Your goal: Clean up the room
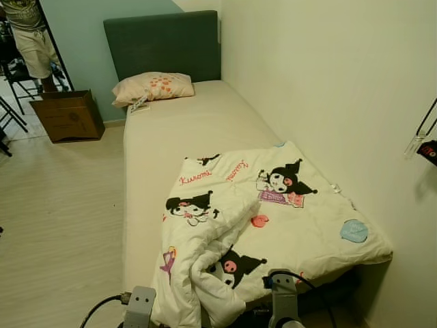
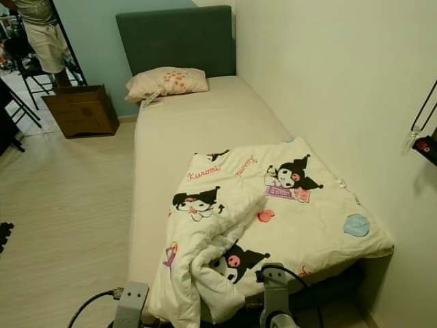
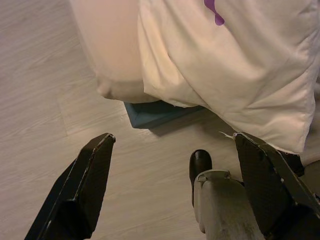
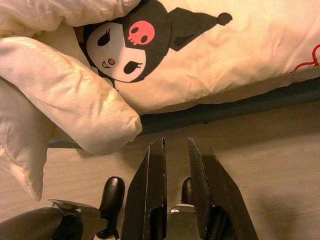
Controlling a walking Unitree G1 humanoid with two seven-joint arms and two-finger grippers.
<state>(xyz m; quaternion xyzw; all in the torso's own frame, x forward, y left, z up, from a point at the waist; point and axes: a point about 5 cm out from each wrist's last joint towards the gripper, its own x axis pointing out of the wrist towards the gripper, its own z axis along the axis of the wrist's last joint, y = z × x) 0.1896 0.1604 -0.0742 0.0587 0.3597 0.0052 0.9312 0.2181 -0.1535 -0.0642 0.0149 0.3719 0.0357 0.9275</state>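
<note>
Lying crumpled across the near end of the bed point(image 1: 205, 130), the cartoon-print quilt point(image 1: 273, 219) hangs over the near left corner toward the floor point(image 1: 54, 225). A pillow point(image 1: 153, 87) rests at the far end against the grey headboard point(image 1: 164, 44). The left tool point(image 3: 167, 165) hovers low over the floor beside the drooping quilt edge, fingers spread wide. The right tool point(image 4: 176, 160) sits below the bed's near edge, fingers nearly together, apparently holding nothing. A cardboard box point(image 1: 68, 115) stands far left.
</note>
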